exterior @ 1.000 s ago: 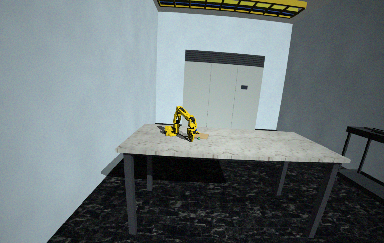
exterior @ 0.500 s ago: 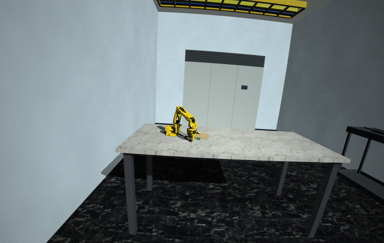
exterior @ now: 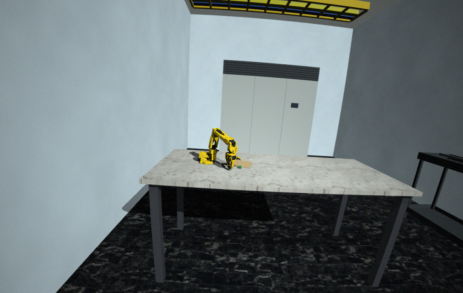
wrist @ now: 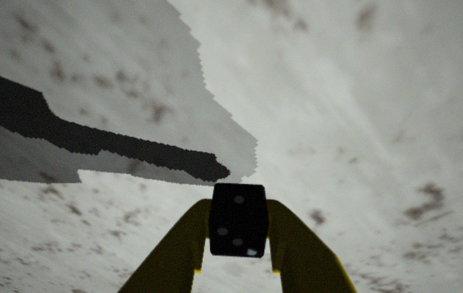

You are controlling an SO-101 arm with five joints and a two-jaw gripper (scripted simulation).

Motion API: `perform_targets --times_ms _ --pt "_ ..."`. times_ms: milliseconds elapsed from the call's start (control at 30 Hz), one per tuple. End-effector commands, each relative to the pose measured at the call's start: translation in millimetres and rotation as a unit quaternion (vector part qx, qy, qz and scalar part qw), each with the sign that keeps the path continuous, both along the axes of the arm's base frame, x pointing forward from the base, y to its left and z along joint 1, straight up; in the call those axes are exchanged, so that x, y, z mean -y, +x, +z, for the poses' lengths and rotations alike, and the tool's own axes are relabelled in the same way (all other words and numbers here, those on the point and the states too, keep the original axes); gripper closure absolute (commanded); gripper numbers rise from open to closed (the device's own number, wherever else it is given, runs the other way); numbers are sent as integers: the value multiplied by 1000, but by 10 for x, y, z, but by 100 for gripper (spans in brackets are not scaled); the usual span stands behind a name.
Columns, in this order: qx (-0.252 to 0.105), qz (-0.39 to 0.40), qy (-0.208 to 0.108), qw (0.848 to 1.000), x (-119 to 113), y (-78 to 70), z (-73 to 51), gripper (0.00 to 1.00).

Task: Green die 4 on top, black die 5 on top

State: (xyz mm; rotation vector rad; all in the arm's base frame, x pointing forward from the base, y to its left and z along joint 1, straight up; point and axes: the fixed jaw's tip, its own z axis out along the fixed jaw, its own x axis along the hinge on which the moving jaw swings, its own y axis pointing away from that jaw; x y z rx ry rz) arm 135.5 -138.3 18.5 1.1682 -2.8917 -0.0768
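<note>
In the wrist view my gripper (wrist: 237, 228) is shut on the black die (wrist: 238, 220), which sits between the two yellow fingers above the marble table top; white pips show on the face toward the camera. In the exterior view the yellow arm (exterior: 222, 149) bends down at the far left of the table, with the gripper (exterior: 229, 167) low over the table. The green die (exterior: 239, 167) lies on the table just right of the gripper, in front of the brown mat (exterior: 244, 163). The blue die is not visible to me.
The arm's base (exterior: 205, 157) stands left of the gripper near the table's back left edge. A dark shadow of the arm falls on the table in the wrist view. A black rack (exterior: 455, 204) stands at the right, away from the table.
</note>
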Motion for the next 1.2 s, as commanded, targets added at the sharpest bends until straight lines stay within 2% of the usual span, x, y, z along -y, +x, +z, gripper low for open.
perform_targets --times_ms 0,167,333,1167 --pt "27 -6 -27 999 76 70 198 100" --pt "27 -6 -27 999 65 59 334 100" --pt "27 -6 -27 999 55 50 405 100" --pt "27 -6 -27 999 53 47 415 100"
